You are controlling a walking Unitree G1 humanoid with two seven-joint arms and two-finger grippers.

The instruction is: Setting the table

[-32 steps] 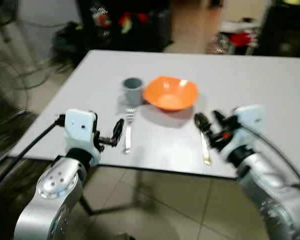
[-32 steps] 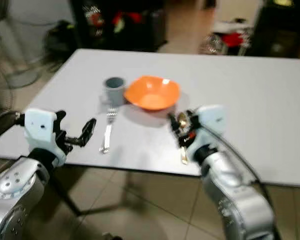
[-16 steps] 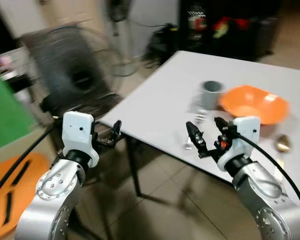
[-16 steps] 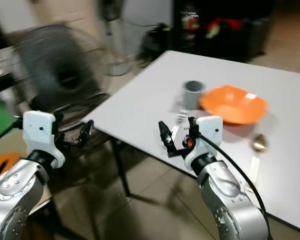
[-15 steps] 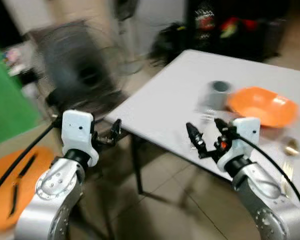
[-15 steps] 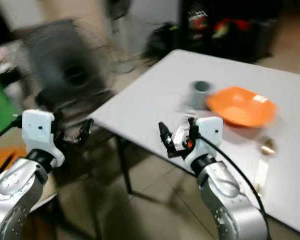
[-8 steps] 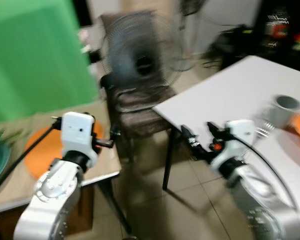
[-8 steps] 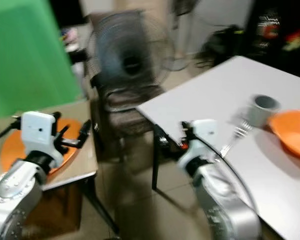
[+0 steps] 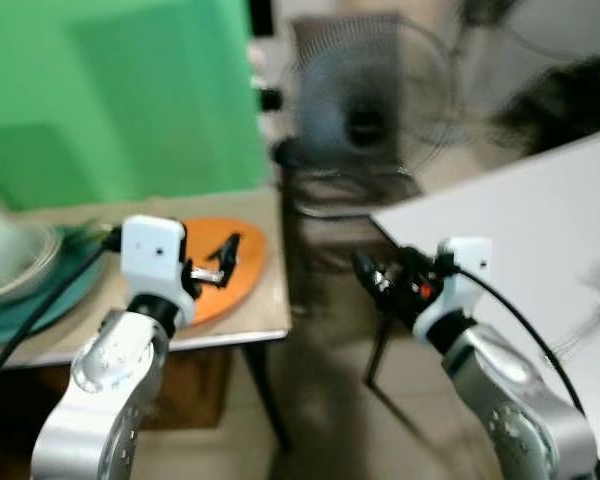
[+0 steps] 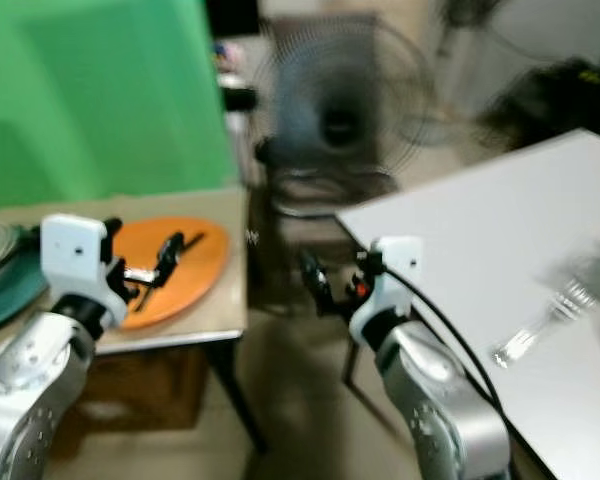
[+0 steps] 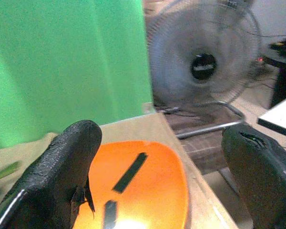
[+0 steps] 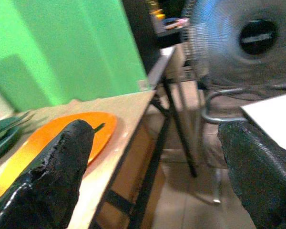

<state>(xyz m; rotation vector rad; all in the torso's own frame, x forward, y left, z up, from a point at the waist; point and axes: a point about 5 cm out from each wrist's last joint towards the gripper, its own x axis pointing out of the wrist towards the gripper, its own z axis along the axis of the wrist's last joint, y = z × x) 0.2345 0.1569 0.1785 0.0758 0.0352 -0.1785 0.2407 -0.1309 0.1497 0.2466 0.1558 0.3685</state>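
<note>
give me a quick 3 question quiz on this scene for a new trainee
1. True or false: the left gripper is shut on the orange plate.
2. What stands on the floor between the wooden side table and the white table?
A. a ladder
B. a fan
C. a bin
3. Fill in: the fork lies on the ____ table.

Key: 1 false, both grippers are open and empty; 2 B, the fan; 3 white.
</note>
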